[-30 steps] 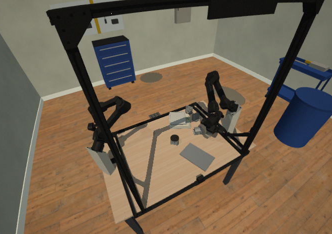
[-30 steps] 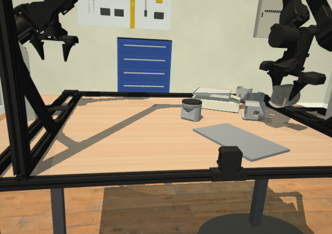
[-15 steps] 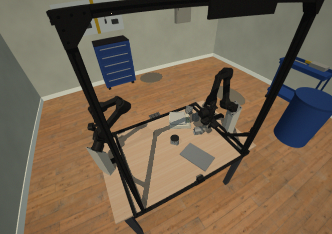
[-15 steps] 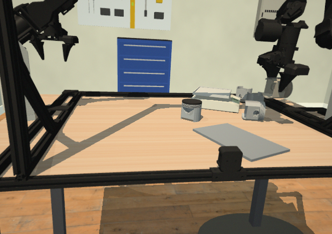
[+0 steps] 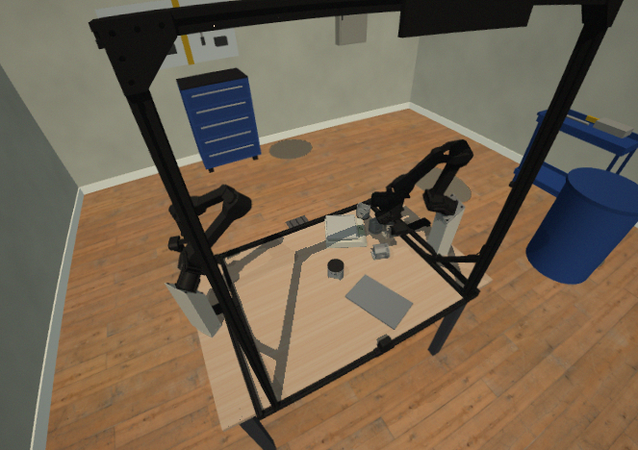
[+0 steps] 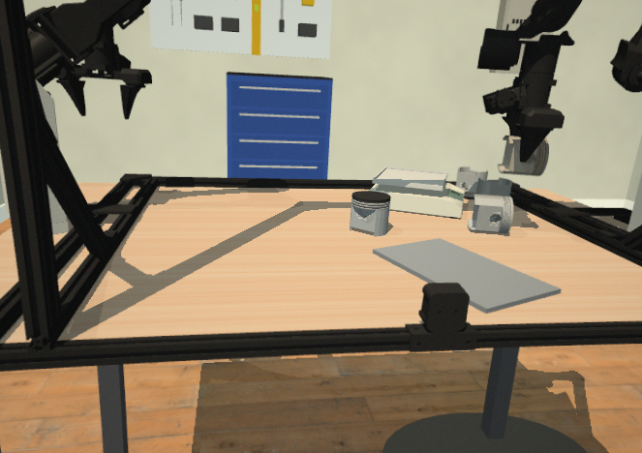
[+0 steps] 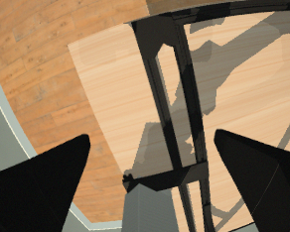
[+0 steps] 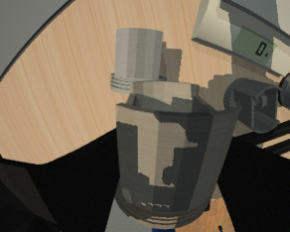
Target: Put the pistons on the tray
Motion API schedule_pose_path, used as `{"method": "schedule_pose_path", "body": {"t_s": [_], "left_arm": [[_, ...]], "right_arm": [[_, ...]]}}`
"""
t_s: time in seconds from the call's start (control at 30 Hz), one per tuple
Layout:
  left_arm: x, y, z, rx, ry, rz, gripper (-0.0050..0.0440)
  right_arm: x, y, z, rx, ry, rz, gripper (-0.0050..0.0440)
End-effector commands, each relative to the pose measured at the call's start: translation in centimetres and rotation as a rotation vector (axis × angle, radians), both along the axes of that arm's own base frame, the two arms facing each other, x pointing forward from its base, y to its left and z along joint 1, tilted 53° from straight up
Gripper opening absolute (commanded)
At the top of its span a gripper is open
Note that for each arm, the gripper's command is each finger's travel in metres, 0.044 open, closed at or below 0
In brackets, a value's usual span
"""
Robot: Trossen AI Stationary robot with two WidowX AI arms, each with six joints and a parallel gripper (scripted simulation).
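"Doing what with the right gripper (image 5: 395, 229) (image 6: 530, 153) (image 8: 165, 132)?"
"Clasping a piston (image 5: 387, 231) (image 6: 540, 155) (image 8: 161, 154), raised near the right-arm edge of the table (image 5: 319, 329) (image 6: 225, 310) (image 7: 114, 99) (image 8: 65, 74)."
"And the left gripper (image 6: 105, 115) (image 7: 153, 138)?"
"Spread wide. See the flat steel tray (image 5: 378, 300) (image 6: 466, 275) (image 8: 15, 30) towards the front edge."

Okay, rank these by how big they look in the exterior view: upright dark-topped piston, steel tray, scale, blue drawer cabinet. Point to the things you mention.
1. blue drawer cabinet (image 5: 219, 121) (image 6: 280, 128)
2. steel tray (image 5: 378, 300) (image 6: 466, 273)
3. scale (image 5: 351, 243) (image 6: 417, 201) (image 8: 214, 37)
4. dark-topped piston (image 5: 335, 269) (image 6: 369, 213)

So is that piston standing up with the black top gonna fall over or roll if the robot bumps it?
A small nudge would probably just slide the black-topped piston, since it stands upright on its open end. A harder push up high might tip it, and its round sides could then let it roll.
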State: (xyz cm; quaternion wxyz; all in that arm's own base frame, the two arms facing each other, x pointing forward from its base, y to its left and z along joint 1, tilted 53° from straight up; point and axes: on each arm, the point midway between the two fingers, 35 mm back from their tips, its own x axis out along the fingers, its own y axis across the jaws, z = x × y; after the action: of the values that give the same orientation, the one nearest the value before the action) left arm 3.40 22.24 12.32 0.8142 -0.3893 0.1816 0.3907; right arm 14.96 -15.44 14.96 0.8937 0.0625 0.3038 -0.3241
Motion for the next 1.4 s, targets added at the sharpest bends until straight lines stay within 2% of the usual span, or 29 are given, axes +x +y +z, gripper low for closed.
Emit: {"method": "schedule_pose_path", "body": {"t_s": [0.0, 0.1, 0.57, 0.67, 1.17, 1.23, 1.37], "left_arm": [[0.0, 0.0, 0.0, 0.001, -0.001, -0.001, 0.044], [0.0, 0.0, 0.0, 0.001, -0.001, -0.001, 0.044], [0.0, 0.0, 0.0, 0.001, -0.001, -0.001, 0.044], [0.0, 0.0, 0.0, 0.001, -0.001, -0.001, 0.044], [0.0, 0.0, 0.0, 0.001, -0.001, -0.001, 0.044], [0.0, 0.0, 0.0, 0.001, -0.001, -0.001, 0.044], [0.0, 0.0, 0.0, 0.001, -0.001, -0.001, 0.044]], "right_arm": [[-1.3, -1.4, 1.0, 0.063, -0.06, -0.048, 0.0158], [-1.6, -1.7, 1.1, 0.082, -0.074, -0.061, 0.0158], [-5.9, -6.3, 3.1, 0.329, -0.26, -0.242, 0.0158], [-6.0, -6.3, 3.1, 0.329, -0.259, -0.242, 0.0158], [-4.7, -11.4, 8.5, 0.336, -0.265, -0.248, 0.0158], [-4.7, -11.4, 8.5, 0.336, -0.265, -0.248, 0.0158], [-4.4, -12.7, 9.9, 0.336, -0.265, -0.248, 0.0158]]}}
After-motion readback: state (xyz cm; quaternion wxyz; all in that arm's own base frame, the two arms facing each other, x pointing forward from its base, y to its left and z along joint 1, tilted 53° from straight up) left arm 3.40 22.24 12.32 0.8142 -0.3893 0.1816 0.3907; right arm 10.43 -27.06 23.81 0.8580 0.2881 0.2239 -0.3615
